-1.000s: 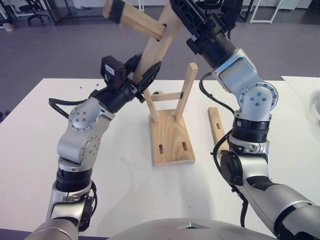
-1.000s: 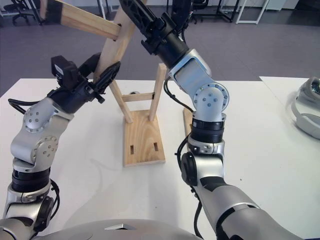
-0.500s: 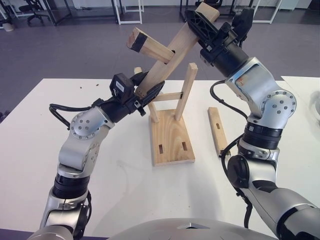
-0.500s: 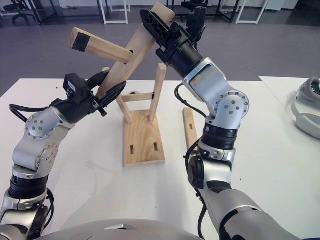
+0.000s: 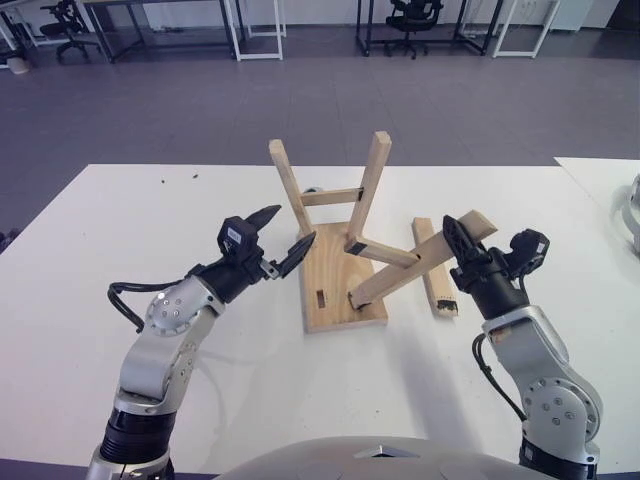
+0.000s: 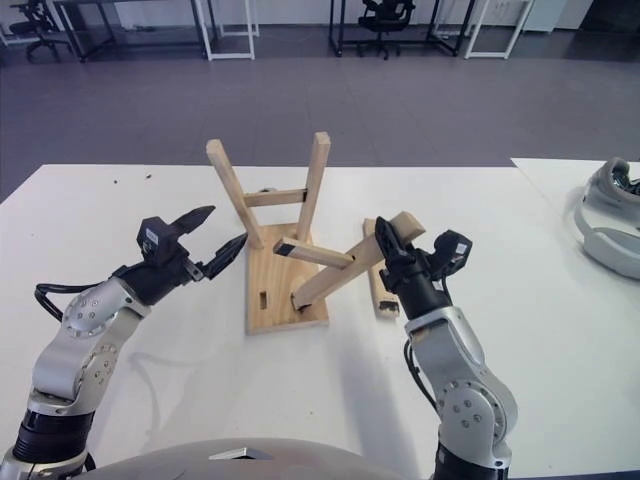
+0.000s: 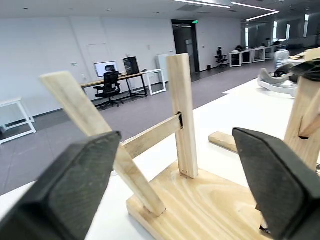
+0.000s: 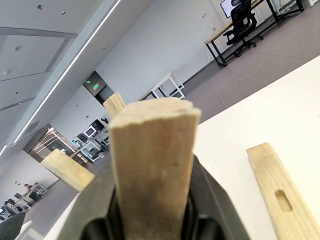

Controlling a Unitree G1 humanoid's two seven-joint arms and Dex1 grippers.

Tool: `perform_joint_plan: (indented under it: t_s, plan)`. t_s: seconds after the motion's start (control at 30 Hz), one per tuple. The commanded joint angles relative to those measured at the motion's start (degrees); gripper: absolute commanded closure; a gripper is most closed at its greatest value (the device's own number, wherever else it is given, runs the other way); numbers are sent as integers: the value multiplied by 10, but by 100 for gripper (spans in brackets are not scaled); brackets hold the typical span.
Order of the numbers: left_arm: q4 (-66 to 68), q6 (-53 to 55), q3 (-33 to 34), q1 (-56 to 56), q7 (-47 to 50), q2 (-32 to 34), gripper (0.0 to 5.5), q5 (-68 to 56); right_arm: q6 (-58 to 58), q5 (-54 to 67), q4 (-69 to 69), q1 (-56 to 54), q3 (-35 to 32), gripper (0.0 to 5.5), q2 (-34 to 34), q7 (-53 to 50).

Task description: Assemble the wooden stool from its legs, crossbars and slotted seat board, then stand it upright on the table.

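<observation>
The slotted seat board (image 5: 333, 268) lies flat on the white table (image 5: 120, 220). Two legs (image 5: 369, 190) joined by a crossbar (image 5: 333, 195) stand up from its far end. My right gripper (image 5: 462, 256) is shut on the upper end of another leg (image 5: 410, 275). That leg slants down to the board's near right slot and carries a crossbar (image 5: 385, 254) pointing up and left. In the right wrist view the held leg (image 8: 152, 165) stands between the jaws. A loose leg (image 5: 431, 262) lies flat right of the board. Left of the board my left gripper (image 5: 288, 231) hangs open, its fingers (image 7: 70, 185) framing the standing legs.
A white headset (image 6: 612, 215) rests on a neighbouring table at the far right. A small object (image 5: 315, 188) lies behind the standing legs. Bare tabletop stretches to the left and along the near edge. Desks and chairs stand in the room beyond.
Both arms came down from high above the table. The leg-and-crossbar piece was lowered onto the seat board. My left gripper let go of it and opened; the right gripper kept hold.
</observation>
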Motion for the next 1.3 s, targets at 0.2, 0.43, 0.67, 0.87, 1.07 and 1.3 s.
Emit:
perform_joint_plan:
  t_s: [0.2, 0.43, 0.67, 0.87, 1.07, 1.3]
  plan:
    - [17, -10, 11, 19, 28, -16, 117, 29, 12, -31, -14, 9, -14, 445, -47, -36]
    - [31, -16, 21, 21, 35, -19, 117, 35, 39, 90, -29, 1, -39, 446, -56, -92]
    - [38, -16, 27, 21, 31, -18, 117, 41, 42, 114, -33, -1, -50, 446, -95, -122]
    - [43, -17, 24, 19, 31, -21, 117, 47, 51, 44, -28, 3, 4, 446, -112, -118]
    - [46, -21, 21, 22, 32, -23, 117, 54, 89, 85, -44, -36, 30, 446, -98, -218]
    - [48, -25, 19, 29, 35, -24, 117, 59, 80, 130, -27, -30, 13, 446, -103, -241]
